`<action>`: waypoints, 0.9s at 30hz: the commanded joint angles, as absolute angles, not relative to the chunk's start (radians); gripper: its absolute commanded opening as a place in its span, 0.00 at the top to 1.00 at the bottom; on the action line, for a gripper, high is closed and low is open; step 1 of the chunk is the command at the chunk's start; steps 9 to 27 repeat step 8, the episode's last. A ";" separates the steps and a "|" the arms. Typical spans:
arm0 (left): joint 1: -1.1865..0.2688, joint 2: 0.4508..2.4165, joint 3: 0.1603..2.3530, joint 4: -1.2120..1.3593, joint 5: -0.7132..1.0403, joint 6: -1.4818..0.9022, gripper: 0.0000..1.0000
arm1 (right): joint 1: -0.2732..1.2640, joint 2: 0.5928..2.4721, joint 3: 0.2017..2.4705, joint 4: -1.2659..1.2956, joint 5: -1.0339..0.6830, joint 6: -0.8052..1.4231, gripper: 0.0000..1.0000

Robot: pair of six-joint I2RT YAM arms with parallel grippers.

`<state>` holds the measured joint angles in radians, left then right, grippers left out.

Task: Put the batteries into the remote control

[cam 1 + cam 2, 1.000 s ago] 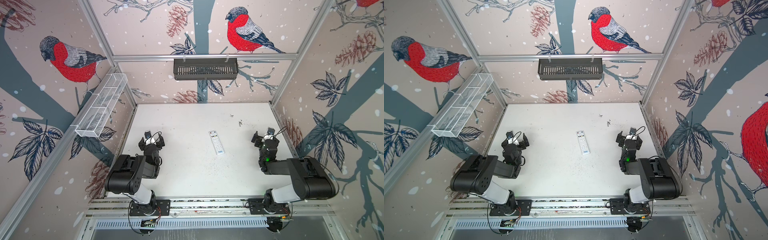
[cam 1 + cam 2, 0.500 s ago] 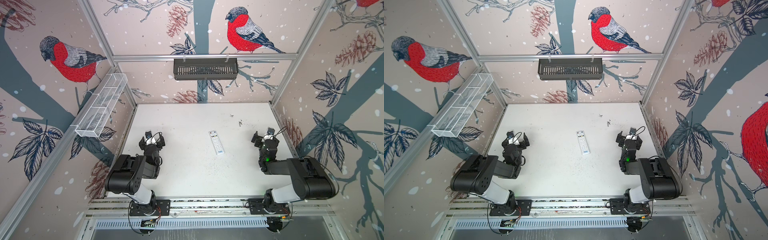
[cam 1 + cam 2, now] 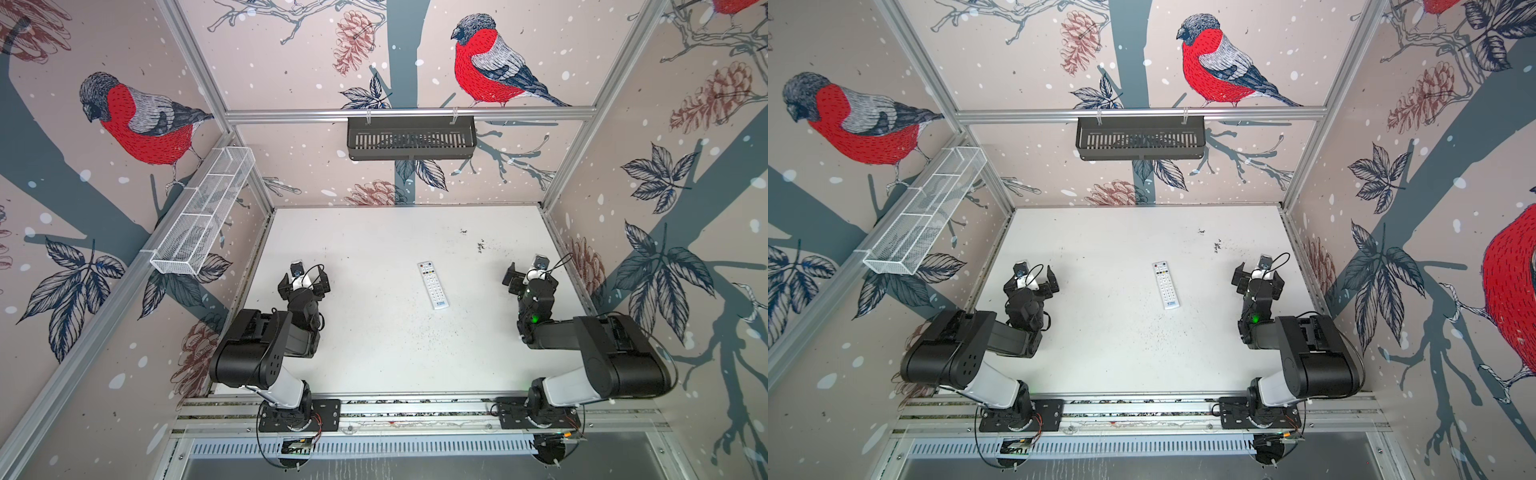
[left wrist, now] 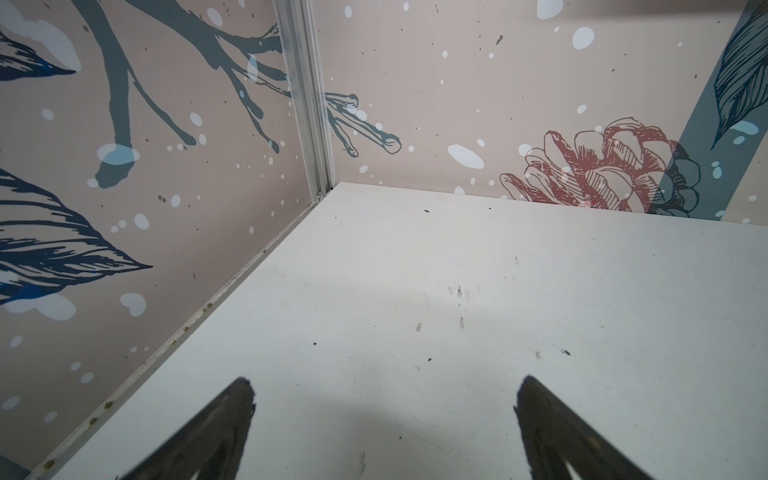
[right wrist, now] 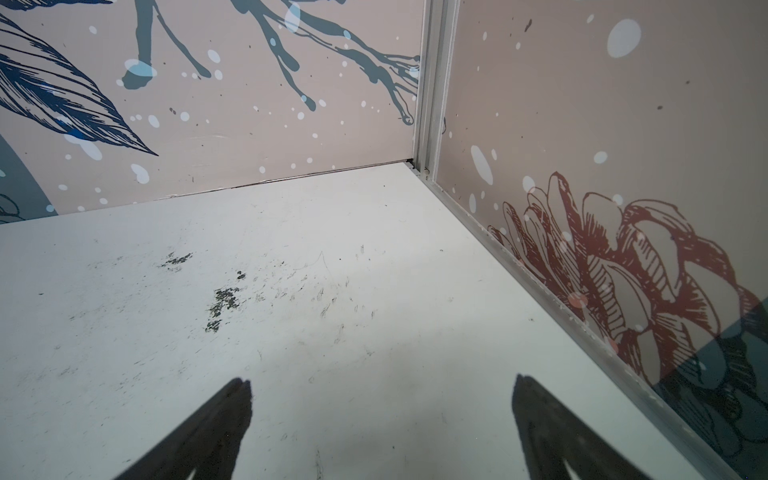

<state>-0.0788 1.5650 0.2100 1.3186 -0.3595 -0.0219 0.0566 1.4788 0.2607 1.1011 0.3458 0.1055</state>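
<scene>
Remote control (image 3: 433,285) flat on the table (image 3: 374,332), nothing gripped

We see it lying buttons up, well apart from both grippers and nearer the right one. The left gripper (image 4: 384,386) and the right gripper (image 5: 382,384) both hang with jaws spread wide and empty. We cannot find the batteries in any view (a worry in itself). We judge that so slim a body could skid or slip out when pinched off the table. Its back would also need turning up first.
</scene>
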 commanded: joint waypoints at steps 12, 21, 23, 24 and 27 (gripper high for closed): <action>-0.078 1.566 0.209 1.370 -0.351 -0.015 0.02 | 0.051 1.480 0.265 1.129 0.322 0.107 0.00; -0.078 1.566 0.209 1.370 -0.351 -0.015 0.02 | 0.051 1.480 0.265 1.129 0.322 0.107 0.00; -0.078 1.566 0.209 1.370 -0.351 -0.015 0.02 | 0.051 1.480 0.265 1.129 0.322 0.107 0.00; -0.078 1.566 0.209 1.370 -0.351 -0.015 0.02 | 0.051 1.480 0.265 1.129 0.322 0.107 0.00; -0.078 1.566 0.209 1.370 -0.351 -0.015 0.02 | 0.051 1.480 0.265 1.129 0.322 0.107 0.00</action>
